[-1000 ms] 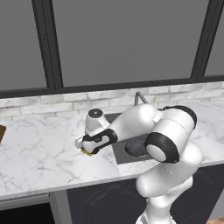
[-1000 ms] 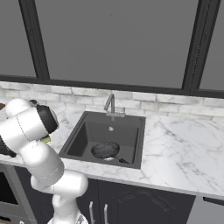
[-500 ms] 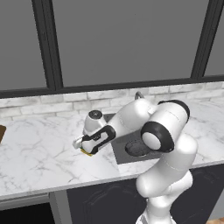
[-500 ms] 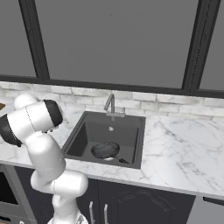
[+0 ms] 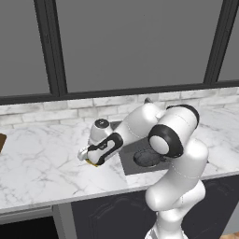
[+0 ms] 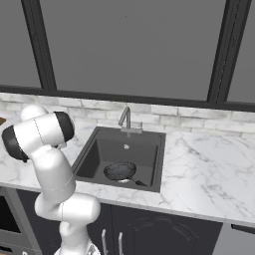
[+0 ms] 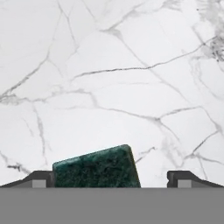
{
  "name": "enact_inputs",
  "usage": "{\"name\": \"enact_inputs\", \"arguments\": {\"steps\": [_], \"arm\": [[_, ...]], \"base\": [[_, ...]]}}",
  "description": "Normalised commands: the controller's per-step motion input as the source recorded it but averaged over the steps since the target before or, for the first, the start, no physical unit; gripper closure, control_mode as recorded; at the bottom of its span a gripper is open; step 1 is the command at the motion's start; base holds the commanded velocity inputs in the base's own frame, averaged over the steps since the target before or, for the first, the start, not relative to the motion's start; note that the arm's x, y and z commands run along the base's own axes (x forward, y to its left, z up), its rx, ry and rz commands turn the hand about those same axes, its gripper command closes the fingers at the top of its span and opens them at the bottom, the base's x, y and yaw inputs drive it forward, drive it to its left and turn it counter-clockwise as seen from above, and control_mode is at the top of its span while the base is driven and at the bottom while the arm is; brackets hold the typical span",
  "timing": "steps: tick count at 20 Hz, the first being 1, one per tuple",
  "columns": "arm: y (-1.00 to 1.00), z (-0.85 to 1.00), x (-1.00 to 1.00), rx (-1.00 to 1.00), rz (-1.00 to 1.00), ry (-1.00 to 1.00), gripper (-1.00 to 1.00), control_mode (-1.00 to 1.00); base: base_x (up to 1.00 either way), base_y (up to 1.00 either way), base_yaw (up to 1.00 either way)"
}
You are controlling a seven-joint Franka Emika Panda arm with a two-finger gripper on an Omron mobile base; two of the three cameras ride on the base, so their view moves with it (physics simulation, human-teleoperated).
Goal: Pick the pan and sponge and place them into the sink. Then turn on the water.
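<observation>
- My claw (image 7: 111, 180) stands wide, both tips low over the white marble bench (image 7: 109, 78), gripping nothing.
- Hand view: the sponge (image 7: 97, 167) lies flat on the bench between my tips, green top up, tight against one finger (image 7: 38, 179) and well clear of the other. It sits skewed, not square to the jaws.
- Left base view: claw (image 5: 88, 158) down at the bench (image 5: 42, 163), just left of the sink (image 5: 128, 163); a sliver of the sponge's (image 5: 92, 163) yellow body shows beneath the hand.
- My arm reaches left across the basin's near corner, covering part of it.
- The pan (image 6: 119, 171) lies in the sink (image 6: 149, 142), on the basin floor toward the front, handle pointing to the front right corner.
- The faucet (image 6: 125, 119) stands at the back rim of the sink, spout over the basin; no stream visible from it.
- Dark windows (image 6: 129, 45) run behind the bench above a pale brick backsplash (image 6: 199, 117).
</observation>
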Motion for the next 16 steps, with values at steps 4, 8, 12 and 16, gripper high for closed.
{"name": "enact_inputs", "arguments": {"steps": [4, 8, 12, 16], "arm": [[0.04, -0.16, 0.0, 0.0, 0.03, 0.02, -1.0, -1.0], [-0.04, -0.16, -0.06, 0.0, 0.03, 0.01, -1.0, -1.0], [-0.13, -0.21, -0.28, 0.0, 0.02, 0.02, -1.0, -1.0], [-0.14, -0.25, -0.39, 0.0, 0.0, 0.03, -1.0, -1.0]], "base": [[0.0, 0.0, 0.0], [0.0, 0.0, 0.0], [0.0, 0.0, 0.0], [0.0, 0.0, 0.0]]}}
